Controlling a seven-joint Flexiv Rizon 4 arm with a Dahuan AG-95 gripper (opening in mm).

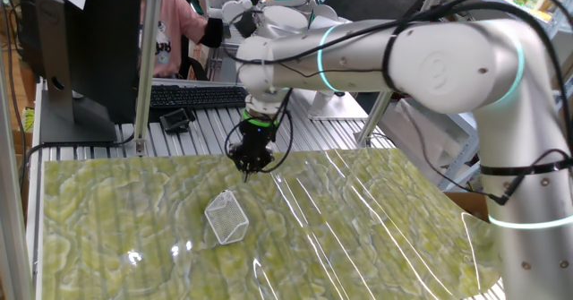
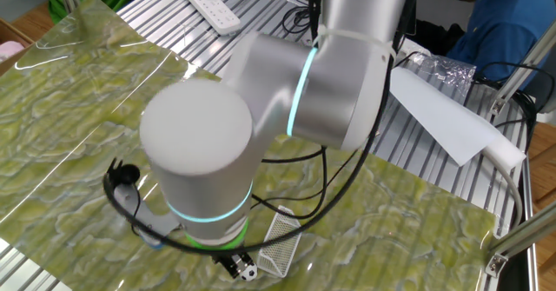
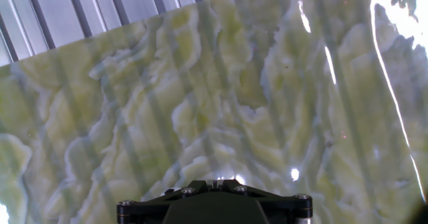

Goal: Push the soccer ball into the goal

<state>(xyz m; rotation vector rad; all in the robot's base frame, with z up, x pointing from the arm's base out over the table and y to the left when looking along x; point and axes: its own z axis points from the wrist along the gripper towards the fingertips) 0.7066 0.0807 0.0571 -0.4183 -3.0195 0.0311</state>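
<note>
Green-veined marble sheeting is covering the counter point(image 1: 376, 237). Its tool point(image 1: 250, 166) is pointing down, clenched on nothing, at about one o'clock from the goal point(image 1: 226, 218). From the other side, no soccer ball is lying beside the goal.

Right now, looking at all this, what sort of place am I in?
Most likely a robotics lab or test bench. A robot arm works over a green marbled mat holding a toy goal, and behind it sit a keyboard and a monitor on a ribbed metal table.
</note>
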